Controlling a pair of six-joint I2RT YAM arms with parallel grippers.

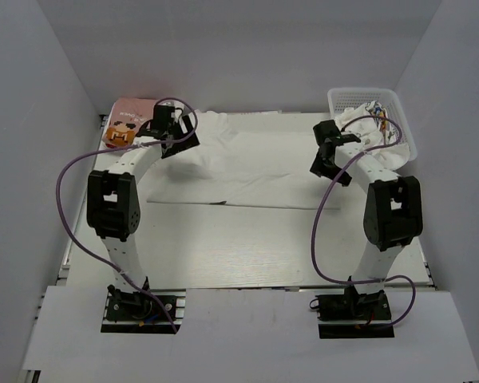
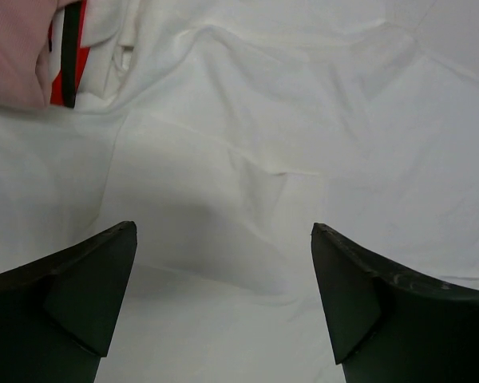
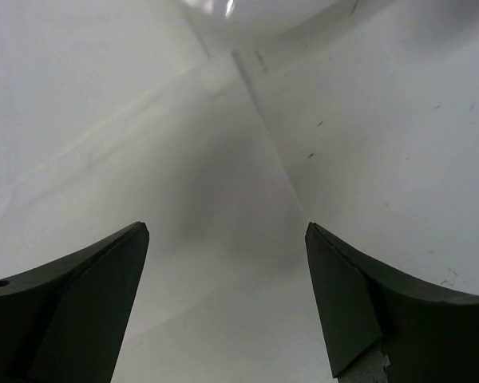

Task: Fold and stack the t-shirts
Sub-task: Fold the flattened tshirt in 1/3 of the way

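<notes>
**Both wide open, nothing held**

My left gripper (image 2: 222,233) and right gripper (image 3: 226,230) stand spread and empty above opposite ends of the white t-shirt (image 1: 255,171) lying flat mid-table, placed, I judge, for a fold. The pink t-shirt (image 1: 129,120) lies folded at the far-left corner.

Two shirts in plain sight: one white shirt (image 1: 247,171), spread below the left tool (image 1: 180,134) and reaching across toward the right tool (image 1: 329,155); one pink shirt (image 1: 129,120) with a cartoon print, just left of the left tool. One basket (image 1: 405,132), just right of the right tool, with bunched cloth (image 1: 366,120) inside, number of pieces impossible to tell. Two arms, a left arm (image 1: 112,203) and a right arm (image 1: 391,211), one tool on each, two fingers per tool. Two purple cables (image 1: 64,171), one looping behind each tool. One desk (image 1: 247,255) beneath both tools.
</notes>
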